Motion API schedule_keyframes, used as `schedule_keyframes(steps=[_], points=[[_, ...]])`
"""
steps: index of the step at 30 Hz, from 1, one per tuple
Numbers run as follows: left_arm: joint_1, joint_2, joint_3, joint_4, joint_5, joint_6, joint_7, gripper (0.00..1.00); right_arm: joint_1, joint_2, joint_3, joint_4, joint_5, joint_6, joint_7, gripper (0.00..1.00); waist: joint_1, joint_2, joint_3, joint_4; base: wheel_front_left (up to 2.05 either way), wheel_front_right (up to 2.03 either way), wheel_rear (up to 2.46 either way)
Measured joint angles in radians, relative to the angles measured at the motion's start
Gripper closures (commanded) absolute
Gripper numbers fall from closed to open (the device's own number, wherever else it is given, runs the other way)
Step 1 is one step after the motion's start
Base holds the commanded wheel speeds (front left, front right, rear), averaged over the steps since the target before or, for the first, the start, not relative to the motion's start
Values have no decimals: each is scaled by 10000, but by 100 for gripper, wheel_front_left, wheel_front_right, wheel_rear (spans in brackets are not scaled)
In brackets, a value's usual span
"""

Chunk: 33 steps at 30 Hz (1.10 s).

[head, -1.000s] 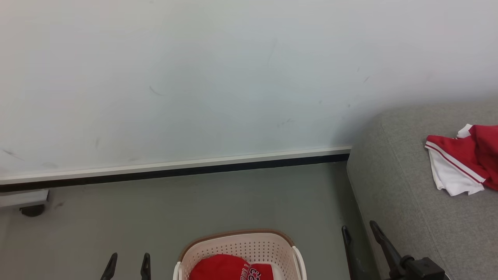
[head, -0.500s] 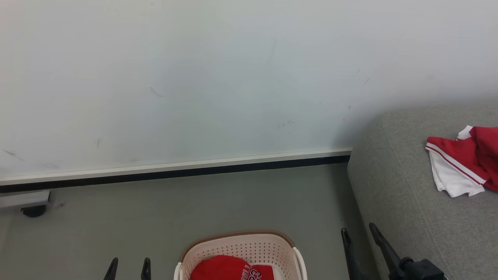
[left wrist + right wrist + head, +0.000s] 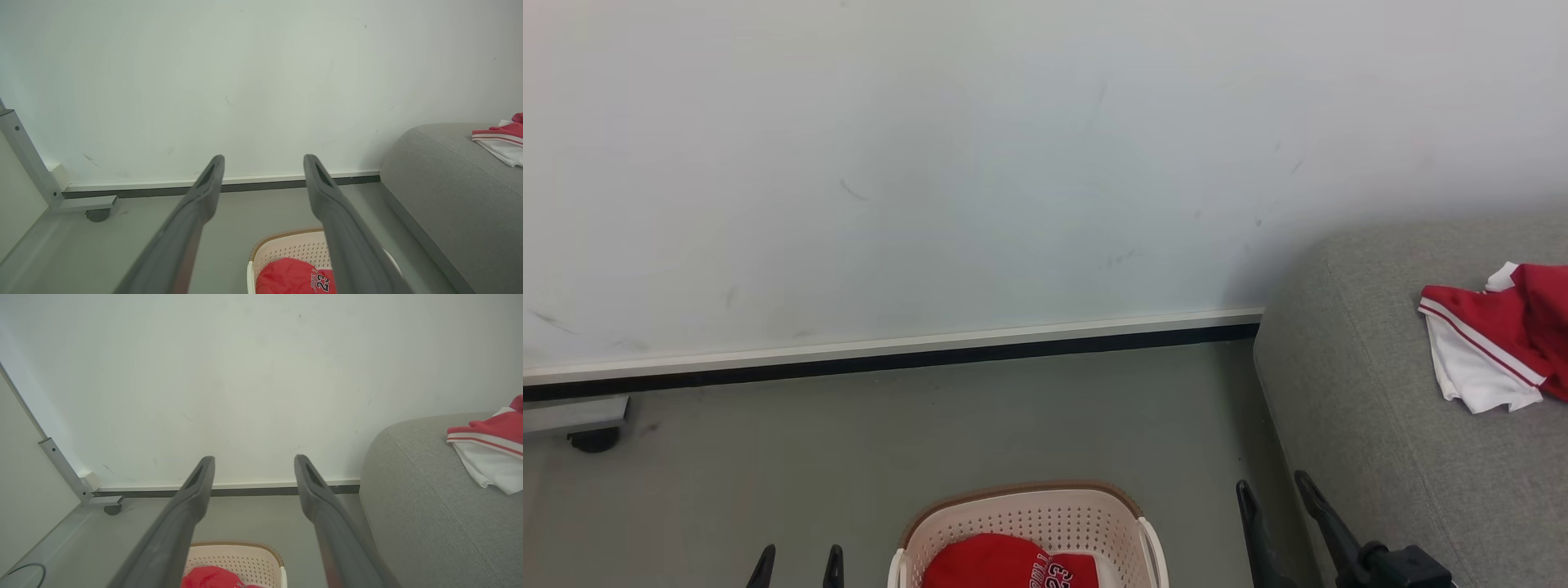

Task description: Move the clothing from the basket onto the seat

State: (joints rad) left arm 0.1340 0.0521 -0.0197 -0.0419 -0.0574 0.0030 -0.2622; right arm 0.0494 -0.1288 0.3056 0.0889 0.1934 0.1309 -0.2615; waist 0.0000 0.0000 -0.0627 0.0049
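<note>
Pale, faintly scuffed wall [image 3: 1013, 163] as backdrop, meeting a grey-green floor [image 3: 931, 425] along a white-and-dark skirting strip [image 3: 890, 353]. Item: basket [image 3: 1029, 518], cream, perforated, brown-rimmed, standing on the floor at the bottom centre of the head view, its near part cut off by the picture's edge. Item: red garment [image 3: 988, 563] with white "23" print, lying bunched inside the basket. Item: sofa [image 3: 1380, 425], grey woven fabric, rounded corner, to the right of the basket and apart from it. Item: red-and-white garment [image 3: 1490, 343], red with white stripe trim over a white panel, crumpled on the sofa's upper surface at the right edge of the head view. Item: left gripper [image 3: 800, 559], low at the basket's left, fingers spread wide, nothing between them. Item: right gripper [image 3: 1272, 483], between basket and sofa, fingers likewise parted and empty. Item: castor [image 3: 592, 441] under a grey metal frame [image 3: 24, 155], far left, by the wall.
</note>
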Motion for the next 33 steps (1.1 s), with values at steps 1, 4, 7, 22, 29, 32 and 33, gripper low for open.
schedule_keyframes(steps=[1,4,7,22,29,32,33], points=[[-1,0,6,4,0,2,0,0,0,0,6,2,0,0,0,0,0,0,2,-8,0,0,0],[-4,-2,-8,50,42,36,0,0,-5,-15,8,-25,-4,0,0,0,0,0,37,-27,0,0,0],[-62,0,-180,209,42,-111,0,0,-35,-50,-19,-100,-59,0,0,0,0,0,110,-48,0,0,0],[-1684,288,-1053,2151,94,-1110,0,0,-1273,-105,79,-777,-203,0,0,0,1,1,1195,-414,0,0,0],[-3518,961,-1885,3568,117,-1313,-17,0,-2481,12,182,-1241,-435,0,0,0,2,1,2415,-703,0,0,0],[-4315,1271,-2336,4345,113,-1329,-15,0,-3023,140,307,-1400,-502,0,0,0,3,1,3016,-855,0,0,0],[-4587,1383,-2569,4633,88,-1333,-13,0,-3177,182,337,-1446,-520,0,0,0,3,1,3225,-910,0,0,0]])
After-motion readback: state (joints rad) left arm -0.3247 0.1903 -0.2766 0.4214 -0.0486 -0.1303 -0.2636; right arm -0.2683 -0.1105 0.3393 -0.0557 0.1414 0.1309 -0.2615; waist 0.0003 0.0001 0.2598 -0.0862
